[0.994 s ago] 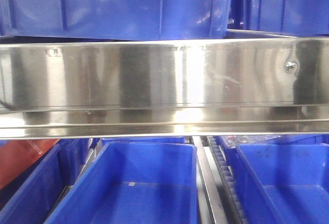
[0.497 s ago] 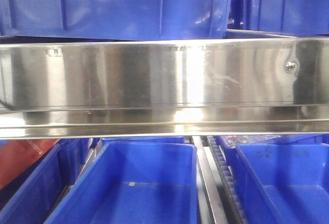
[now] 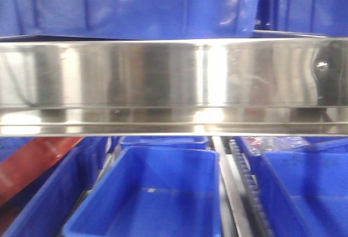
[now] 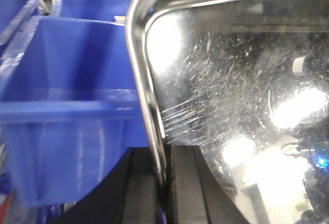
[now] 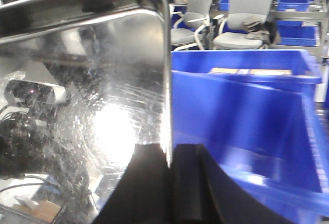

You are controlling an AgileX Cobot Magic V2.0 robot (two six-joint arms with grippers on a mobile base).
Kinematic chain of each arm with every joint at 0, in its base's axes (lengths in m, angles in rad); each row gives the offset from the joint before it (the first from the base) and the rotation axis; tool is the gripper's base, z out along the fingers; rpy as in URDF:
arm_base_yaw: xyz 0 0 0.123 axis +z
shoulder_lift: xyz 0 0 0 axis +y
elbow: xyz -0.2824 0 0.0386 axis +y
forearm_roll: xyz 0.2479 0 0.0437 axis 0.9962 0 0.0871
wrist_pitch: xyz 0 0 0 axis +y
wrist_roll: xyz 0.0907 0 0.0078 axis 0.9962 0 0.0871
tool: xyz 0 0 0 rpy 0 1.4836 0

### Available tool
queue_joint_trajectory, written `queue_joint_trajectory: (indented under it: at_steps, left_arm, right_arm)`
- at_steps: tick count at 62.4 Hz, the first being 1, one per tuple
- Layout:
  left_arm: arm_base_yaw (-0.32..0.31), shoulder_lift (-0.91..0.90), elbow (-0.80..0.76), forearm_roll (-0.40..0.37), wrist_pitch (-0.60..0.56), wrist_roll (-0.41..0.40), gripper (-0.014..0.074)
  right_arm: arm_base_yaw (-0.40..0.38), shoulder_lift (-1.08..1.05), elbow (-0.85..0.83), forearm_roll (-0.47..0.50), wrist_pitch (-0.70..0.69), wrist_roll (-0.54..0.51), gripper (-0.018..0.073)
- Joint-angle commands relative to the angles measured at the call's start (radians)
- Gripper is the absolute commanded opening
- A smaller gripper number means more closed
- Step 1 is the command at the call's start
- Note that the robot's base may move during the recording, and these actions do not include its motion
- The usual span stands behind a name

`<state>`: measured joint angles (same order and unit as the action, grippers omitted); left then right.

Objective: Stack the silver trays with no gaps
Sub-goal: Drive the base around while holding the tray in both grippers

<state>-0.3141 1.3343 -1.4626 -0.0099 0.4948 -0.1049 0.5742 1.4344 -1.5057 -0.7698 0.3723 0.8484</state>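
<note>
Left pincer (image 4: 163, 175) pinching silver tray (image 4: 231, 80) rim, right pincer (image 5: 169, 165) likewise, shelf rail (image 3: 163, 79) now shifted right

shelf rail (image 3: 163, 79) — polished steel | upper bins (image 3: 163, 3) on top | lower bins (image 3: 157, 193) beneath

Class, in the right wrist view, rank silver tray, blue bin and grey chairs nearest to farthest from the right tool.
1. silver tray, left, clamped in the right tool.
2. blue bin, right.
3. grey chairs, background, top.
</note>
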Motion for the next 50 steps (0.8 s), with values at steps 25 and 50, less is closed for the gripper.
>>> queue_joint_trajectory:
  at_steps: [25,50]
  left_arm:
    - [-0.008,-0.010,-0.007,-0.010,-0.015,0.020,-0.0008]
    - [-0.008,-0.010,-0.007,-0.010,-0.015,0.020,-0.0008]
  right_arm:
    - [0.004,-0.009,-0.008,-0.010,-0.097,-0.002,-0.0080]
    - [0.004,-0.009,-0.008,-0.010,-0.097,-0.002,-0.0080]
